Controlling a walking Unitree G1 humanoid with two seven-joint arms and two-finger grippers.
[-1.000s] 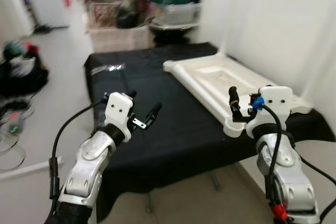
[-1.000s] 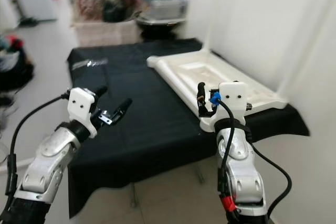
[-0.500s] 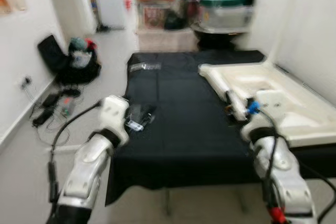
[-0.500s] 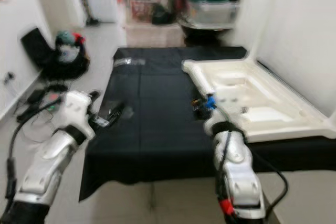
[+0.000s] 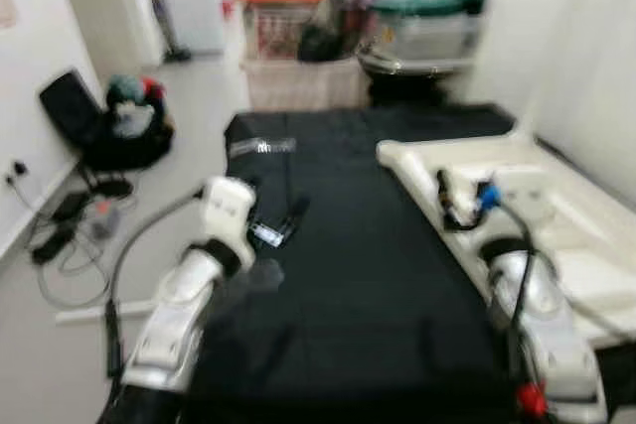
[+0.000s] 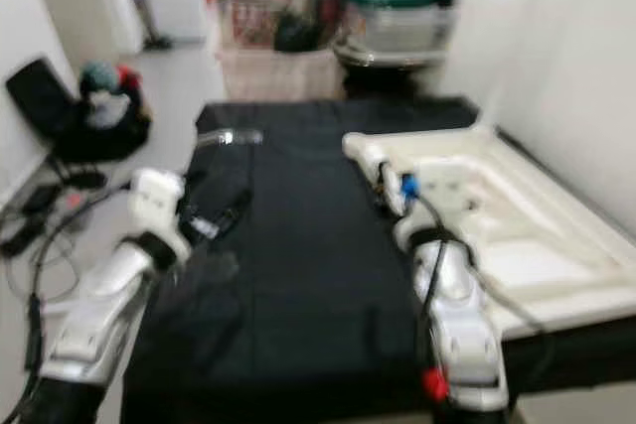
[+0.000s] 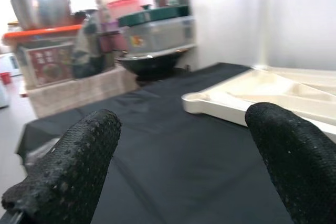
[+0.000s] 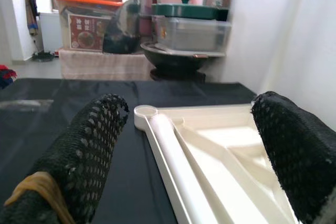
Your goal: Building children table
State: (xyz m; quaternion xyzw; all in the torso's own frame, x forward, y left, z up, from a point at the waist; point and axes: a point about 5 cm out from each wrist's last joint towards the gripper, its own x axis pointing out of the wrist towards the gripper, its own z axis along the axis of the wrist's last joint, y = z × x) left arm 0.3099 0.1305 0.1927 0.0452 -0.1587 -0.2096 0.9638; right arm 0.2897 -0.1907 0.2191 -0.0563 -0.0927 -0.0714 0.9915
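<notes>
one white tabletop, one black cloth, two grippers.

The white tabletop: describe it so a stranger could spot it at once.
A black cloth covers a low surface mid-room. On its right side, by the white wall, lies the tabletop, underside up. It is the one big cream plastic slab with ribs and raised edges.

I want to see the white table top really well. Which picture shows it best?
The right wrist view: the white table top is close and sharp there, ribs showing. Both eye views show most of it, blurred. The left wrist view catches its near edge.
</notes>
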